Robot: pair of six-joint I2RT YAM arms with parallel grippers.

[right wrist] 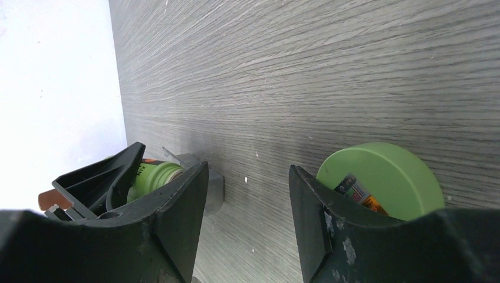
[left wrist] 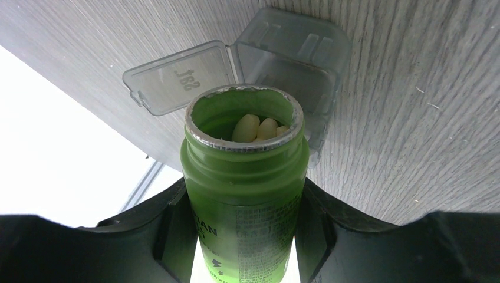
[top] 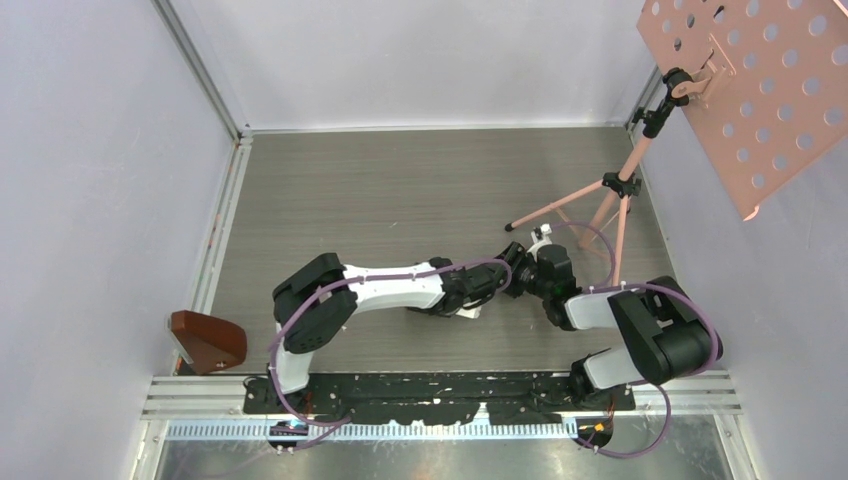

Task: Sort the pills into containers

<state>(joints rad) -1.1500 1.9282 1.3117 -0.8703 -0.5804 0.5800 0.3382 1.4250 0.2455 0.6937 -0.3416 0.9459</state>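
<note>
A: Your left tool (left wrist: 244, 236) was clamped on the green bottle (left wrist: 244, 194), cap off, mouth tipped toward the open grey case (left wrist: 289, 65) lying on the table (left wrist: 424, 147), right of its centre. Pale pills (left wrist: 257, 128) sat just inside the rim.

B: And the right tool (right wrist: 247, 218)?

A: Jaws parted, holding nothing. It hung low over the table, with the green cap (right wrist: 383, 177) lying flat just beside one finger.

B: Risks?

A: Tip further and you could've dumped several pills at once; the neck was wide and nothing metered them. The case looked light and nothing pinned it, so a nudge from the bottle rim might've slid it, or spilled pills past its edge onto the table.
</note>
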